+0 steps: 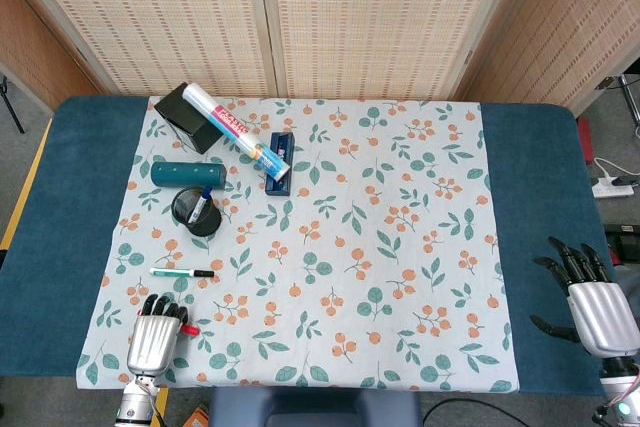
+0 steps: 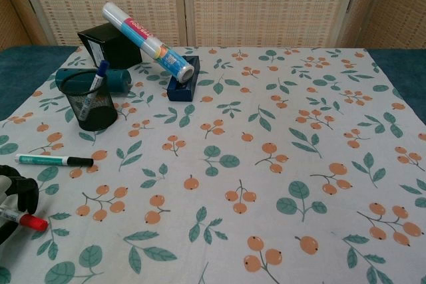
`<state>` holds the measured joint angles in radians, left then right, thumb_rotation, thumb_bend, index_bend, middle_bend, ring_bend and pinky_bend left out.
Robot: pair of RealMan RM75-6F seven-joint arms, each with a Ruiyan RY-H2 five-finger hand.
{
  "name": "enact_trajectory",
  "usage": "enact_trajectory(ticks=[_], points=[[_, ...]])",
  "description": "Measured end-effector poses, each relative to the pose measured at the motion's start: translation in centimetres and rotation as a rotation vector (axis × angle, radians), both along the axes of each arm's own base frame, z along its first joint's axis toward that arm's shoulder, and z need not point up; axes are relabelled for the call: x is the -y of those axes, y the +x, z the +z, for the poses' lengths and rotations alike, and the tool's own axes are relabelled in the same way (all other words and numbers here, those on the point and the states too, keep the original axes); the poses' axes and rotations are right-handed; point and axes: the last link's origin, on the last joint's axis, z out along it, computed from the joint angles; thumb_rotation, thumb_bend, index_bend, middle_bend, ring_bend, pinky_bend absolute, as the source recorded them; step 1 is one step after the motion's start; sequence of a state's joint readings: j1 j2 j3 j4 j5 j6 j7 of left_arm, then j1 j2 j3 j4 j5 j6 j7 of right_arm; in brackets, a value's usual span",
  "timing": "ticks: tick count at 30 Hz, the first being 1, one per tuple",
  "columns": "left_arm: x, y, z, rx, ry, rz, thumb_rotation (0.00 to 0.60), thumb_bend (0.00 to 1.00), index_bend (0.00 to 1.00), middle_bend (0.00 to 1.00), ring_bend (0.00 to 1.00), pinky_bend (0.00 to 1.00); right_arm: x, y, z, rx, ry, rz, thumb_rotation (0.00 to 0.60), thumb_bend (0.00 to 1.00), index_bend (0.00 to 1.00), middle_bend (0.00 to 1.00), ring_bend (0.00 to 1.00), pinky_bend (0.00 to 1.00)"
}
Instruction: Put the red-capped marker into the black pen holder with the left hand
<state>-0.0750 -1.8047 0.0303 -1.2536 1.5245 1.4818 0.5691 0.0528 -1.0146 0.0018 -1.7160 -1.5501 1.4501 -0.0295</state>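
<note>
The left hand (image 1: 153, 340) sits at the near left corner of the tablecloth (image 1: 400, 247), with the marker (image 2: 20, 218) under its fingers, cap end poking out to the hand's right. Just beyond the hand lies a second marker (image 1: 181, 272), crosswise. Farther beyond stands the pen holder (image 1: 197, 211) with a pen (image 2: 97, 76) in it; a cylinder (image 1: 187, 173) lies behind that. Farthest off, a box (image 1: 190, 117) props a tube (image 1: 242, 134), whose lower end rests on a small block (image 1: 281, 172) to the right. The right hand (image 1: 592, 307) hovers well apart, off the cloth's right edge above the table (image 1: 60, 207).
</note>
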Motion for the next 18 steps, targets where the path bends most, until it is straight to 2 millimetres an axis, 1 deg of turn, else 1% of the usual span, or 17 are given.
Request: enact_trajectory(ticks=[7,10,13,15,18], points=[[0.1,0.0,0.1,0.013,0.019,-0.003,0.600,0.35,0.59,0.66,0.30,0.24,0.0,0.0,0.0,0.000,-0.002,0.001,0.600,0.00,0.28,0.04,0.11,0.05],[0.0,0.1,0.7,0.025,0.036,-0.011,0.600,0.35,0.59,0.65,0.30,0.24,0.0,-0.1,0.0,0.002,-0.004,0.000,0.600,0.00,0.28,0.04,0.11,0.05],[-0.2,0.6,1.8,0.064,0.062,-0.019,0.600,0.35,0.58,0.65,0.30,0.24,0.0,-0.1,0.1,0.007,-0.005,0.000,0.600,0.00,0.28,0.04,0.11,0.05],[-0.6,1.1,3.0,0.113,0.077,-0.023,0.600,0.35,0.58,0.65,0.30,0.24,0.0,-0.1,0.2,0.011,-0.007,0.002,0.600,0.00,0.28,0.04,0.11,0.05],[-1.6,2.3,5.5,0.206,0.094,-0.039,0.600,0.35,0.58,0.65,0.30,0.24,0.0,-0.1,0.3,0.018,-0.009,0.004,0.600,0.00,0.28,0.04,0.11,0.05]])
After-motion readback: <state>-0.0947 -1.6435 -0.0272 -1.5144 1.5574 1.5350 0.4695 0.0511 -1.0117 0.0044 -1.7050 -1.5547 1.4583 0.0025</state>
